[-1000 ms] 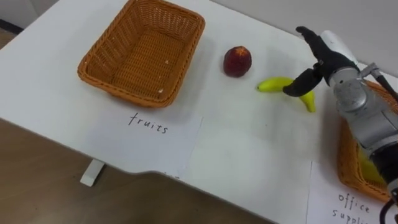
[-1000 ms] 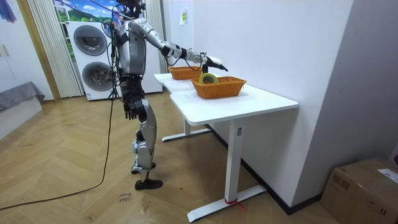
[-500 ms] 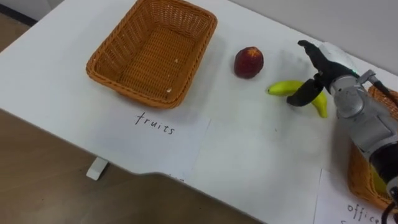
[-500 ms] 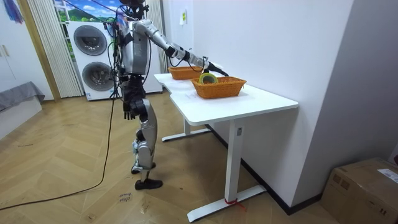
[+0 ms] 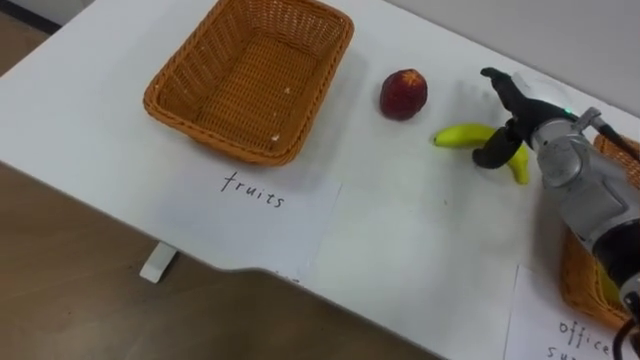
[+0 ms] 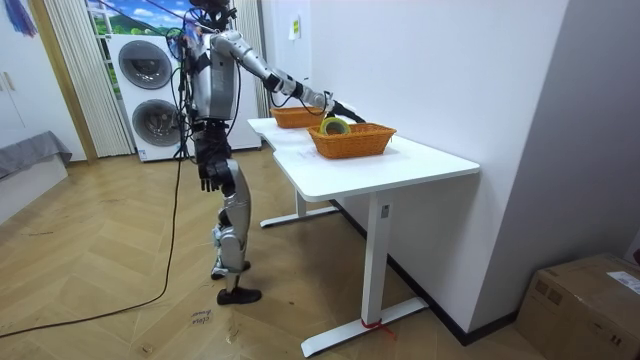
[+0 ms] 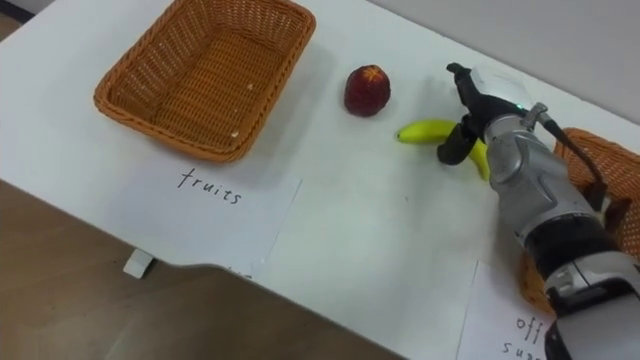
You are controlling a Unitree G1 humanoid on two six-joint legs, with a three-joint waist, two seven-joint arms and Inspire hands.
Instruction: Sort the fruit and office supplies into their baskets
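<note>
Banana (image 5: 460, 135) under right hand (image 5: 522, 124), fingers spread apart; paper label (image 5: 252, 212) "fruits" before wicker basket (image 5: 215, 138).

herringbone floor (image 6: 120, 290), white walls (image 6: 450, 70) (stacked washers (image 6: 146, 92))

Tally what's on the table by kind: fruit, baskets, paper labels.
Fruit: 2, apple and banana
Baskets: 2, left basket and right basket
Paper labels: 2, left label and right label
Total: 6
</note>
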